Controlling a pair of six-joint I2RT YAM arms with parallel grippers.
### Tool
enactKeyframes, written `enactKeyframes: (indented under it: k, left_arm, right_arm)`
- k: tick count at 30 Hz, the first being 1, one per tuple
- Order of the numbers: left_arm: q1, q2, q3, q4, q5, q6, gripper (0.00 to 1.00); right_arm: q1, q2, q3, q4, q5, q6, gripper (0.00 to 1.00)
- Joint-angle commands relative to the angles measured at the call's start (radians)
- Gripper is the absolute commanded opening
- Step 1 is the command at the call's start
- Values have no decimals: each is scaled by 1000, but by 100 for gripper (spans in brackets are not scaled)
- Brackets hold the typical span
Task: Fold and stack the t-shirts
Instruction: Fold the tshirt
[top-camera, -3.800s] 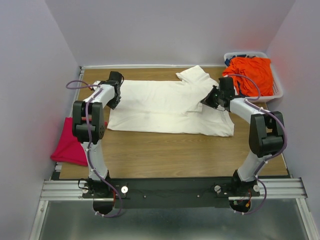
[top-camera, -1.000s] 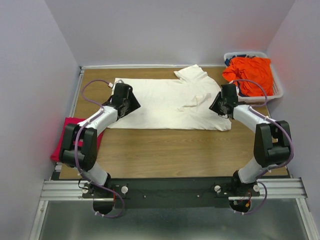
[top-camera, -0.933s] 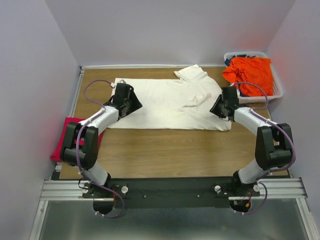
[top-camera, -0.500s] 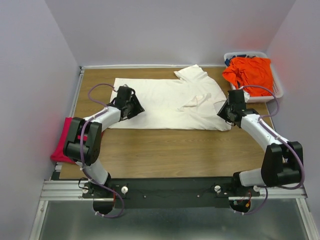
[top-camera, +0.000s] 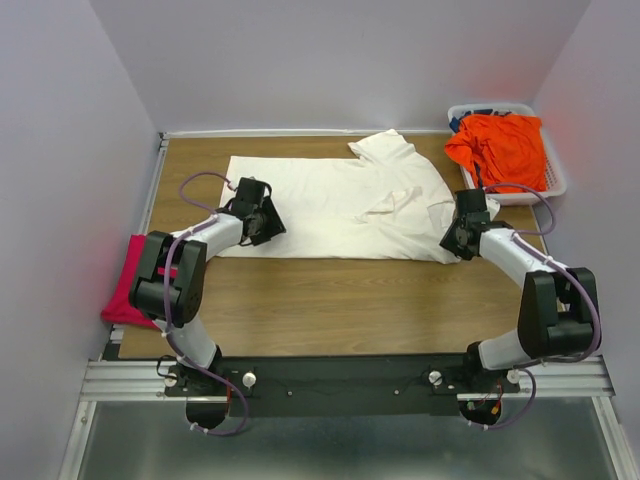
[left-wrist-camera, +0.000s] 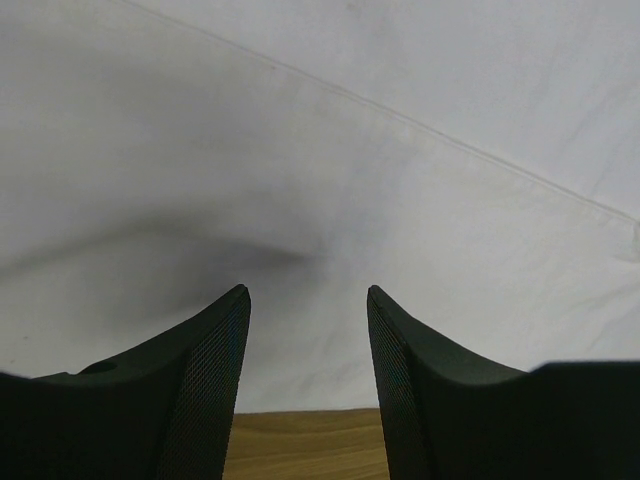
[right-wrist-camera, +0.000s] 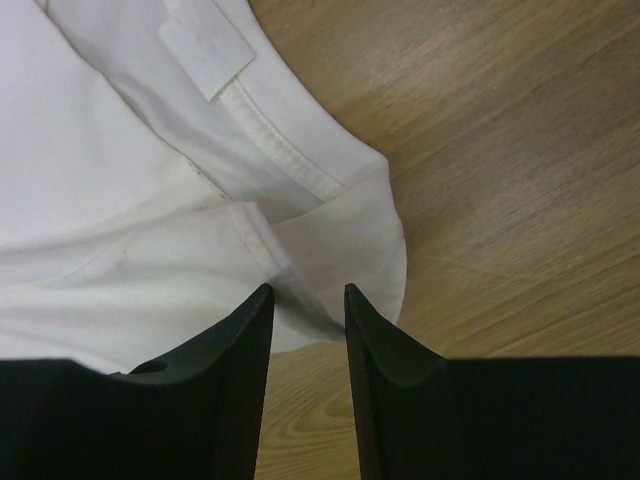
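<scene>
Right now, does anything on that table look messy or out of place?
Two things. The pink shirt sits half off the left edge of the table, and the orange shirt is heaped in the basket, spilling over its rim. The white shirt lies mostly flat, though its right end is rumpled.

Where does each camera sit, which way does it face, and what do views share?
Top external: above and behind the bases, looking down on the table; both arms, cream t-shirt, orange t-shirt, pink t-shirt show.
Left wrist: on the left gripper, facing cream cloth close up; both fingers show.
Right wrist: on the right gripper, facing the shirt's edge and bare wood; both fingers show.
Shared: all three see the cream t-shirt.
</scene>
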Motion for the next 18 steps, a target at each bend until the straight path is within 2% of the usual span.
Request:
enactKeyframes:
  k: [1,3,4,7,11,18]
  left_arm:
    - [-4,22,-32,-10,-28,9,58]
    - [-4,25,-45,-10,-28,6,58]
    - [-4,28,-48,-12,-28,6,58]
    - [-4,30,-65,-18,-62,3,58]
    - [-4,33,-86,-18,-71,-3,58]
    - [-4,36,-102,-16,-71,-2,58]
  right_arm:
    - [-2,33,11,4,21,-22,41]
    - [-4,50,26,4,29,-25,38]
    - [-5,53,32,2,32,-26,29]
    - [-11,50,57,1,58,-46,19]
    - [-31,53,90,-18,81,-71,13]
    - [-34,101,138,-55,150,-92,12]
